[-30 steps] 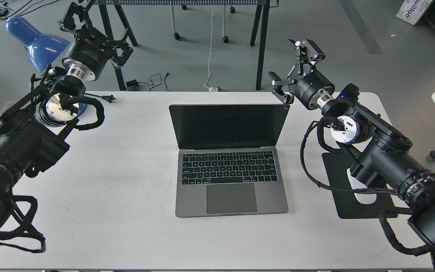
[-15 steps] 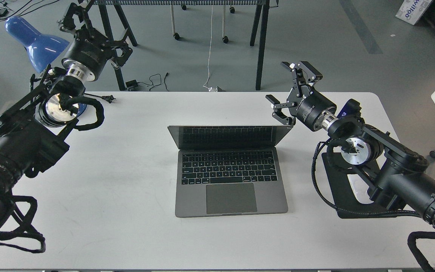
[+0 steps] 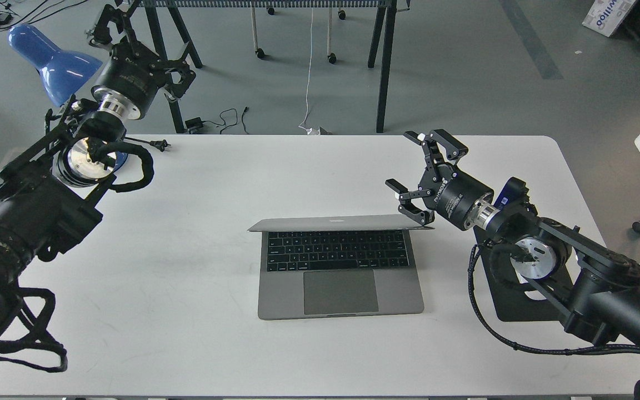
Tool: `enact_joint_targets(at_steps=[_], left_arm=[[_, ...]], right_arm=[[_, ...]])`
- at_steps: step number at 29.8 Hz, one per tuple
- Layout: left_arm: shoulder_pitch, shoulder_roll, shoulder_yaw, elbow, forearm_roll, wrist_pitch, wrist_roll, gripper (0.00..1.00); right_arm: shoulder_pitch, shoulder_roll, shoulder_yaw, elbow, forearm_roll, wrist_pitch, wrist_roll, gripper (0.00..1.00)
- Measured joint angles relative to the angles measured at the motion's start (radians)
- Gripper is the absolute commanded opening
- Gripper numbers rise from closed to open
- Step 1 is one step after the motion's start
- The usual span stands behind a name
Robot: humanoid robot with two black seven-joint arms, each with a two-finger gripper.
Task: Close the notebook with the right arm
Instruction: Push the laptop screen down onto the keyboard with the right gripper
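Observation:
The notebook (image 3: 340,278) is a space-grey laptop in the middle of the white table (image 3: 186,278). Its lid (image 3: 339,223) stands about upright, so I see its grey back edge-on above the black keys and the trackpad. My right gripper (image 3: 417,172) is open. Its lower finger rests on the lid's top right corner. My left gripper (image 3: 156,53) is raised past the table's far left corner, beside the blue lamp (image 3: 53,58); it is dark and its fingers are spread apart.
A flat black mouse pad (image 3: 520,300) lies at the right under my right arm. A black plug and cable (image 3: 156,145) lie at the table's far left. Black table legs and castors stand on the floor behind.
My right gripper has moved forward and down, pushing the lid's right corner. The lid has gone from leaning back to about upright. The left arm has not moved.

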Motion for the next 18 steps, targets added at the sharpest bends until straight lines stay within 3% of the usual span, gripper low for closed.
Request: enact_joint_targets(at_steps=[18], left_arm=[[0.000, 0.000, 0.000, 0.000, 0.000, 0.000, 0.000, 1.00]], right_arm=[[-0.102, -0.022, -0.047, 0.063, -0.047, 0.000, 0.006, 1.00]])
